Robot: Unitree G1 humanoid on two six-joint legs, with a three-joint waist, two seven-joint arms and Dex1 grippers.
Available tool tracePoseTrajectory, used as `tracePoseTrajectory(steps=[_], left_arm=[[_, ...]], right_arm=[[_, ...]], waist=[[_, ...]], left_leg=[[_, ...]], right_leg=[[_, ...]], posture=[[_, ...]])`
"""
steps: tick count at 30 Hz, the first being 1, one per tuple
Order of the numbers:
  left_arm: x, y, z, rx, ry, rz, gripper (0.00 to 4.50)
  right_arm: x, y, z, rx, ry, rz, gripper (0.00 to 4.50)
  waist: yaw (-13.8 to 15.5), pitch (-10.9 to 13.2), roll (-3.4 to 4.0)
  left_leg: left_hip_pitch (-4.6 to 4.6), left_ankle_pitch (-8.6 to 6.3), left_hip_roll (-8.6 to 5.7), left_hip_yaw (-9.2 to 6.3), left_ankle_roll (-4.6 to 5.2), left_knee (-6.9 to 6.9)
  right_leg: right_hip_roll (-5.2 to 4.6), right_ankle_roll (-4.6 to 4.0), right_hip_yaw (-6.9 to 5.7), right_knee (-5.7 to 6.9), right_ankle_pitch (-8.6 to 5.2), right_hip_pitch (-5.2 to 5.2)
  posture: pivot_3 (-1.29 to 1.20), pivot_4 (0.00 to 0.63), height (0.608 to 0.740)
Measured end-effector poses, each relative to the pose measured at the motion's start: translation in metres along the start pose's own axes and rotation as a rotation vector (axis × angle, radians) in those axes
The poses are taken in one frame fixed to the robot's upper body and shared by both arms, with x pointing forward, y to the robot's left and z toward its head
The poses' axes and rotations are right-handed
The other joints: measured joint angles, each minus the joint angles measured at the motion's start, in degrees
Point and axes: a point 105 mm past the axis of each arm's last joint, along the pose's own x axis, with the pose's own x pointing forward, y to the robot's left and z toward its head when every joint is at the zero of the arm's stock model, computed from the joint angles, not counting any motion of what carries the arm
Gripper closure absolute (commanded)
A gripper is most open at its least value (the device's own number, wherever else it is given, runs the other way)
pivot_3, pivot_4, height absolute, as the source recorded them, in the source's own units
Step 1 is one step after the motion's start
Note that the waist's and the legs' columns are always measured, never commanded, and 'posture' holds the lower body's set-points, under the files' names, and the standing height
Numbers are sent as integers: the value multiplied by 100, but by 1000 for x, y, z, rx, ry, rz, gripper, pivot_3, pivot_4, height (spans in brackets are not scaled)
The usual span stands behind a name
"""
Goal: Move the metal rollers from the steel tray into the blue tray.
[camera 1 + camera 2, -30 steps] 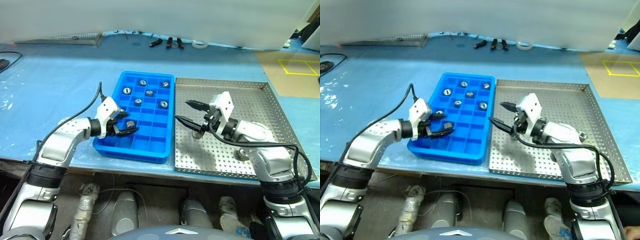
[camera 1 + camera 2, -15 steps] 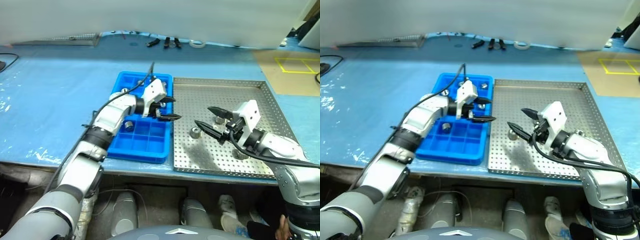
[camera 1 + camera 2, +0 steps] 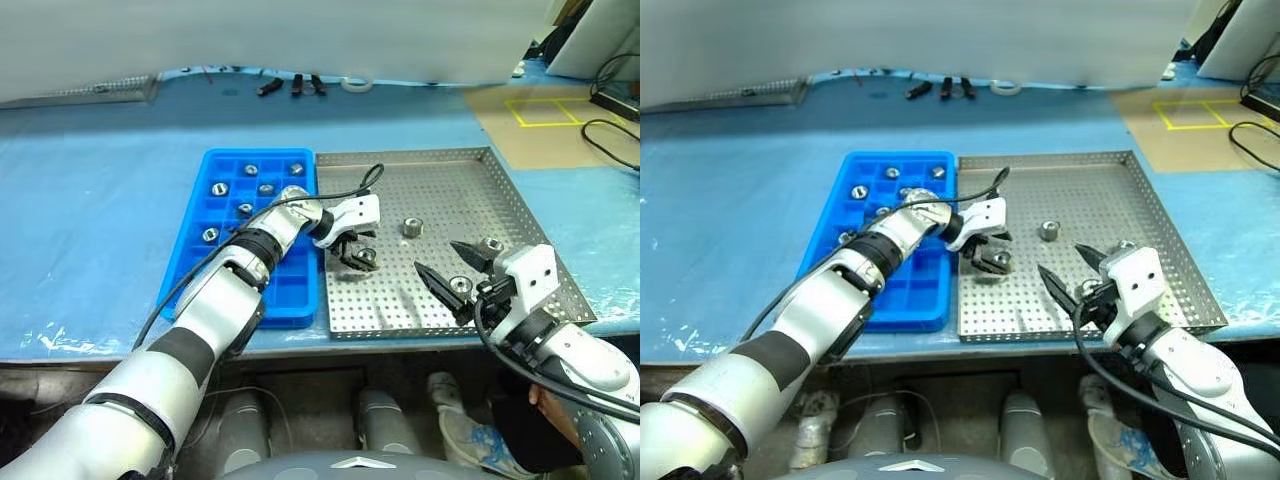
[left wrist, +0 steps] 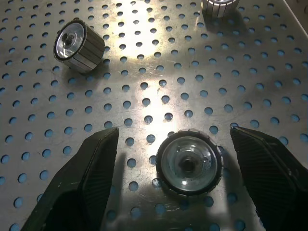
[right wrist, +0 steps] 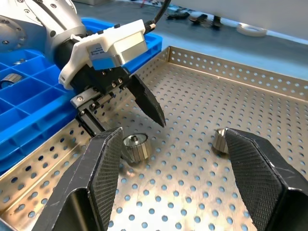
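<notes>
**Left claw now stands over a roller**

Since a second ago, the left arm has swung across from the blue tray [image 3: 195, 262] to the steel tray [image 3: 440, 300], and the right arm has pulled back toward the near right corner.

One roller [image 4: 188, 161] sits upright on the holed floor, its round face and dark hole looking up. It lies right between the two fingers of the left claw [image 3: 354, 255], a little nearer one finger, with neither finger touching it. That claw is partly open and holds nothing. It points down and toward the right, so I think it only has to drop a bit and squeeze.

Other rollers [image 3: 411, 227] lie on the steel tray too, two of them close to the right claw [image 3: 452, 272]. That claw is partly open and holds nothing. Several rollers already sit in the far squares of the blue tray.

The left arm is nearer this roller.
</notes>
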Motion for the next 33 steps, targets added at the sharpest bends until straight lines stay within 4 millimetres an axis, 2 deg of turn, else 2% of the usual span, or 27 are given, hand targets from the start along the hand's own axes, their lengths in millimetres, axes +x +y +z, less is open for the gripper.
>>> tracePoseTrajectory(steps=[4, 10, 13, 18, 25, 29, 33], left_arm=[[2, -2, -9, 12, 54, -4, 605], [7, -7, -8, 32, 67, -34, 605], [12, -11, -8, 24, 59, -55, 1188], [8, -12, -12, 14, 62, -65, 2776], [3, -13, -14, 19, 41, -81, 2789], [-15, -9, -16, 20, -11, -68, 2789], [-55, -8, -18, 17, -133, -38, 2789]], right_arm=[[-3, -3, -4, -1, 17, -42, 911], [-2, -4, -6, -18, 23, -61, 911], [-2, -4, -6, -24, 25, -65, 911], [-1, -3, -6, -30, 24, -62, 911], [6, -4, -2, -41, 5, -39, 911], [13, -2, 4, -51, -16, 3, 911], [23, 0, 11, -57, -41, 80, 911]], waist=[[-48, 0, -1], [-126, 0, -1], [-165, 1, -2], [-180, 1, -2], [-207, 1, -2], [-266, 1, -2], [-251, 2, -3]], left_leg=[[-6, -5, -2, 0, 7, 2], [-6, -10, -6, 0, 16, 4], [-10, -14, -6, 1, 22, 10], [-9, -15, -5, 1, 23, 9], [-6, -15, -3, 1, 23, 10], [-2, -14, 0, 1, 23, 8], [0, -14, 4, 0, 22, 6]], right_leg=[[-3, 0, -2, -8, 0, 0], [-9, 1, -5, -16, -1, 8], [-11, 1, -5, -17, -1, 7], [-10, 1, -5, -17, -1, 7], [-8, 0, -4, -16, 0, 7], [-4, -1, -3, -11, 0, 5], [0, -6, -2, -5, 2, 3]], posture=[[-637, 150, 740], [-638, 150, 740], [-632, 150, 740], [-625, 150, 740], [-550, 150, 740], [-473, 150, 740], [-362, 150, 740]])
